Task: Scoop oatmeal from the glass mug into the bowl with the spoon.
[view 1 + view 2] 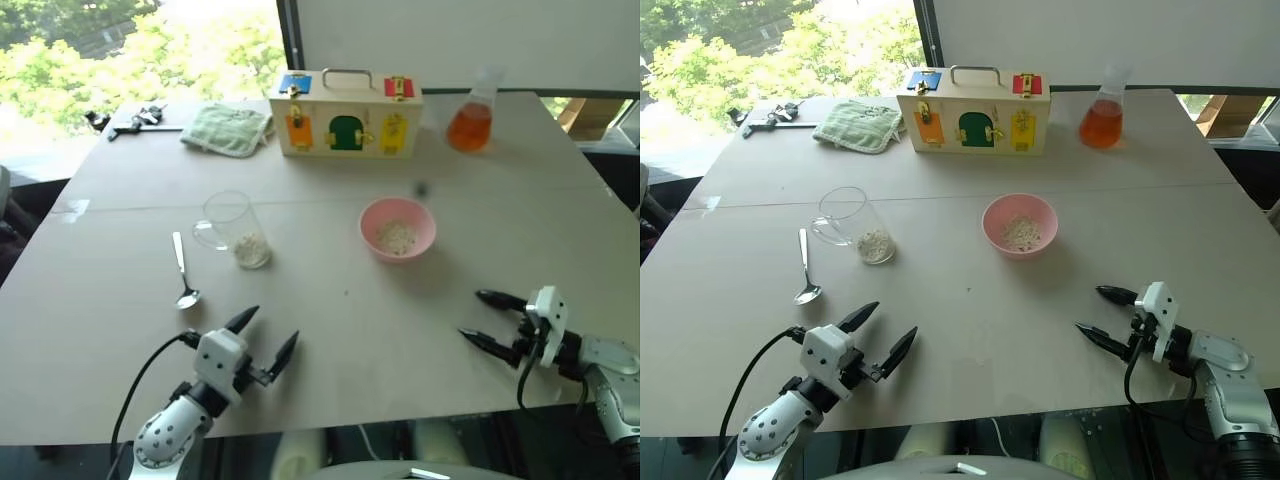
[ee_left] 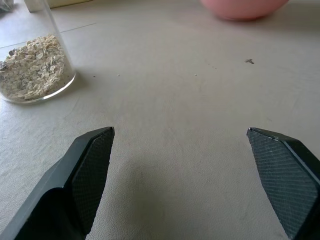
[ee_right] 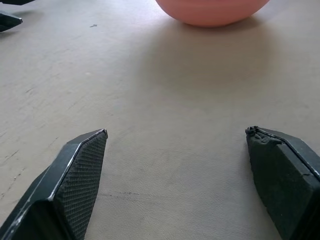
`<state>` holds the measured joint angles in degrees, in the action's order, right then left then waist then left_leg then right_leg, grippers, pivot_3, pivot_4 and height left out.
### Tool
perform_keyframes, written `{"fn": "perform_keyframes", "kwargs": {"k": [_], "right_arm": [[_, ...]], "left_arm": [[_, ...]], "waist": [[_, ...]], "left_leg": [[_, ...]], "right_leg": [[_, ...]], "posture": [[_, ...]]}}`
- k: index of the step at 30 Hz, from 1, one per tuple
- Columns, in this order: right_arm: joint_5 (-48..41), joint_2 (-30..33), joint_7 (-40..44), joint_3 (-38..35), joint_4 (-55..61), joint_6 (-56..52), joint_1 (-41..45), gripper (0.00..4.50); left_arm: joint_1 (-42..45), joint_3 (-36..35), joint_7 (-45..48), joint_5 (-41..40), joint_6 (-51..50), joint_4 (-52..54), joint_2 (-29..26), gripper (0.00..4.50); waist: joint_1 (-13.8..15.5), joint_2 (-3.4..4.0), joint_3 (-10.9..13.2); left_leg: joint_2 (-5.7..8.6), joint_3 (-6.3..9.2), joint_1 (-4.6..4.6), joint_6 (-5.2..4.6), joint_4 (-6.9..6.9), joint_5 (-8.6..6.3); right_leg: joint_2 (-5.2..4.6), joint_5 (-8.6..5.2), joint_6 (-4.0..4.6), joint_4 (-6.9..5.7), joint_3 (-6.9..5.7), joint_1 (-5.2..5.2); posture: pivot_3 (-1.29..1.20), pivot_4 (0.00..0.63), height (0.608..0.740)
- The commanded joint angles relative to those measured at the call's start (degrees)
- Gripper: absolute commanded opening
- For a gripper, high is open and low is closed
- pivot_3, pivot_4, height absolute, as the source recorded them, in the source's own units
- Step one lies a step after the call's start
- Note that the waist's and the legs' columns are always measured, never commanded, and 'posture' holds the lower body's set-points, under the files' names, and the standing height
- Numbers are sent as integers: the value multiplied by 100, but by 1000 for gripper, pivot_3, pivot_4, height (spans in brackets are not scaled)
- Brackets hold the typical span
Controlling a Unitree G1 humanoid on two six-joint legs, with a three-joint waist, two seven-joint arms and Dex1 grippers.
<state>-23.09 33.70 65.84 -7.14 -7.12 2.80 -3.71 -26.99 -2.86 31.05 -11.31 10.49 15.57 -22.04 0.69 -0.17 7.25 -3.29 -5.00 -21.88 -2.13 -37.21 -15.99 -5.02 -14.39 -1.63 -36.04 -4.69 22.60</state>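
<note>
While flat on table [image 1: 420,330]: spoon [image 1: 182,272], bowl end nearest robot

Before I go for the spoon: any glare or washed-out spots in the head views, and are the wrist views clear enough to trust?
Left eye view: window blown out, far table edge washed pale; spoon and glass mug evenly lit. Left wrist view: oatmeal crisp, bowl cropped. Right wrist view: soft shadow under the bowl, no glare.
</note>
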Motion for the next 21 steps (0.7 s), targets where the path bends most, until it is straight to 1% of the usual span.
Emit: {"fn": "perform_keyframes", "kwargs": {"k": [1, 10, 12, 15, 17, 19, 21], "right_arm": [[38, -17, 93, 135, -112, -32, -51, 4453], [35, -86, 152, 202, -147, 127, -35, 4453], [9, -83, 191, 246, -5, 148, -29, 4453], [-164, -102, 175, 357, 550, -78, -1, 4453], [-298, -114, 93, 480, 1039, -382, 27, 4453], [-401, -120, 4, 650, 1550, -695, 79, 4453], [-514, -128, -103, 839, 2041, -1042, 127, 4453]], "left_arm": [[-105, 46, 42, -66, -151, -117, 31, 4500], [-229, 61, 136, -137, -31, 64, -23, 4500], [-341, 44, 163, -217, -33, 237, -27, 4500], [-467, -124, -59, -377, -257, 621, 60, 4500], [-390, -381, -605, -704, -1136, 947, 188, 4500], [-263, -610, -1169, -765, -2078, 1270, 235, 4500], [-95, -829, -1388, -1155, -2552, 1573, 299, 4500]], "waist": [[0, -1, 1], [0, -7, 4], [-1, -14, 8], [-1, -26, 21], [0, -31, 54], [7, -28, 75], [11, -22, 82]], "left_leg": [[0, 0, 0, 0, -1, 0], [0, 1, 3, 0, -15, 0], [0, 0, 2, 0, -17, 0], [-2, 1, 2, 0, -17, 0], [-8, 5, -3, 0, -21, 0], [-16, 8, -6, 0, -28, 1], [-15, 18, -6, 1, -36, 1]], "right_leg": [[0, 0, 0, -2, 0, -1], [-1, -2, 3, -25, 2, 0], [0, -2, 3, -31, 4, 1], [0, -2, 2, -37, 5, 5], [-1, -3, 5, -47, 4, 12], [-4, -3, 3, -57, 6, 16], [-3, 0, -4, -72, 0, 16]], "posture": [[0, 150, 740], [0, 150, 740], [0, 150, 740], [0, 150, 740], [0, 150, 740], [0, 150, 740], [0, 150, 740]]}}
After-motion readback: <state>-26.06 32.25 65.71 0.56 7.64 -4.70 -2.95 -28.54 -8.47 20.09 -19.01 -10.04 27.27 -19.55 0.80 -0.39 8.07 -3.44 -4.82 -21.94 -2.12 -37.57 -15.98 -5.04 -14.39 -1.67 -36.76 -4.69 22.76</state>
